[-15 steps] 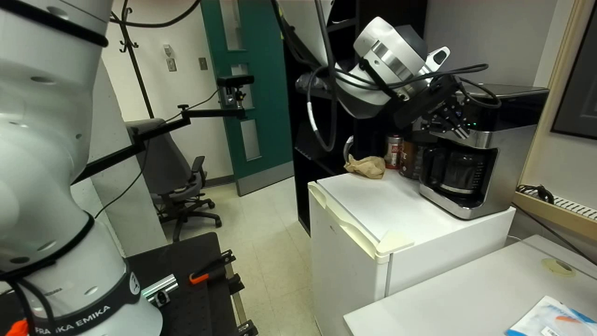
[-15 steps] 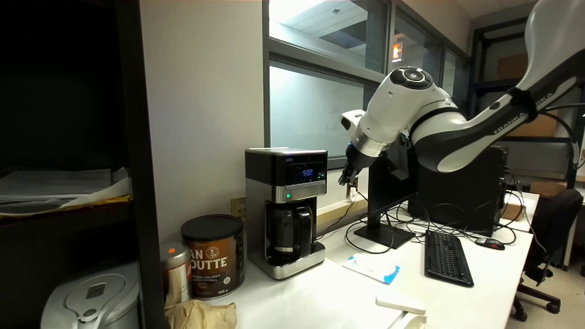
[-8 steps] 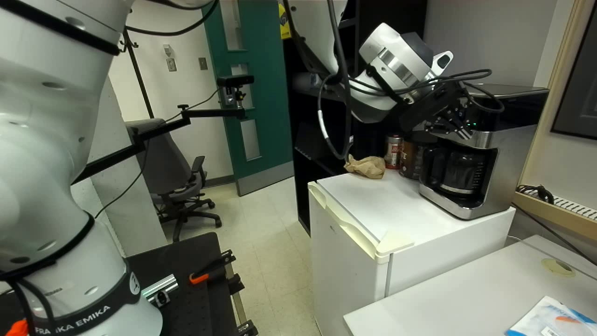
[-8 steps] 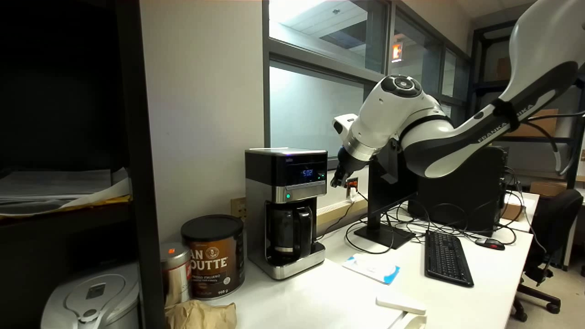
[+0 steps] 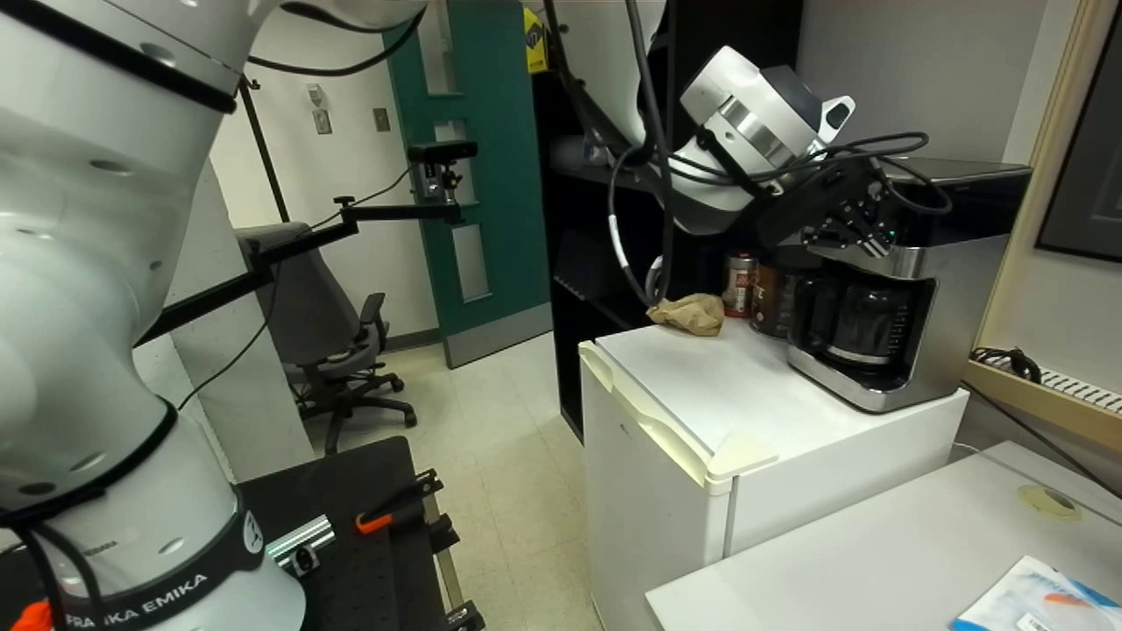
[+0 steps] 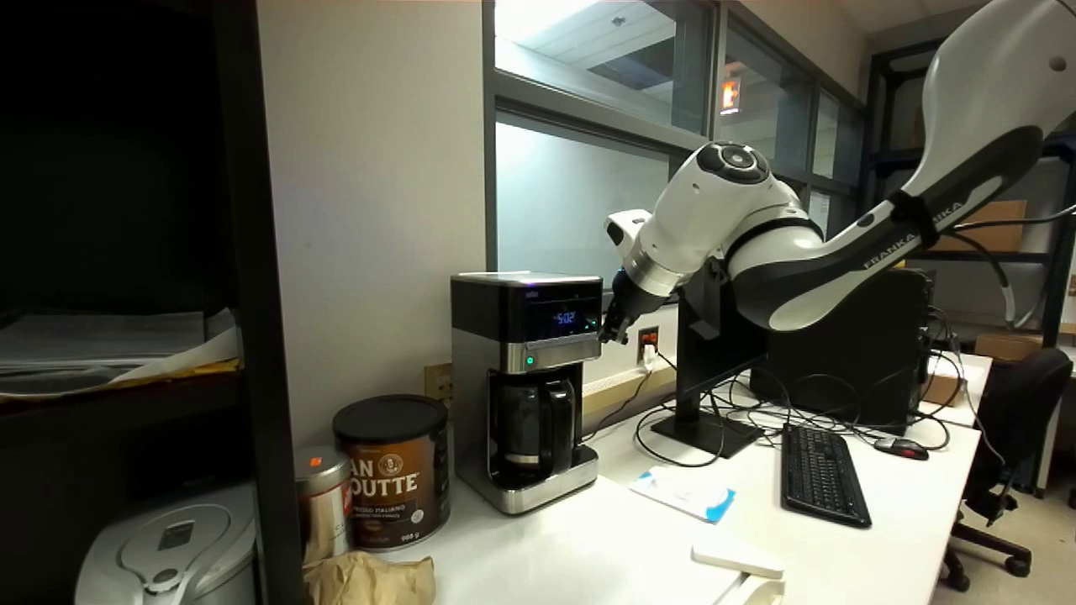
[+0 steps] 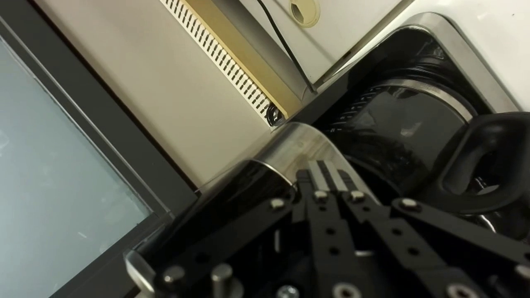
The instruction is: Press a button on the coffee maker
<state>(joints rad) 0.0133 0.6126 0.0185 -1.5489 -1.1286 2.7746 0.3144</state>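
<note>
While the coffee maker point(image 6: 546, 354) stands unmoved near mid-frame in an exterior view, the gripper point(image 6: 611, 337) has just slid left to its right-hand front edge; from this angle the narrow gap of half a second ago is gone. That reads to me as the end of the approach, with the press probably still to come: the display point(image 6: 565, 318) shows 5:02 as it did, and the green light point(image 6: 530, 360) at its lower left is lit as well.

In an exterior view the coffee maker point(image 5: 973, 298) is at the right of the frame, on the white cabinet point(image 5: 701, 377). Against the earlier frame, the arm point(image 5: 736, 127) sits slightly lower and farther right, while the paper bag point(image 5: 690, 314) has not shifted.

In the wrist view the fingers point(image 7: 318, 176) are drawn together side by side, gripping nothing, over the silver band point(image 7: 296, 142) at mid-frame. Whether they touch it I cannot tell; landing a little off, they could press beside the intended button.
</note>
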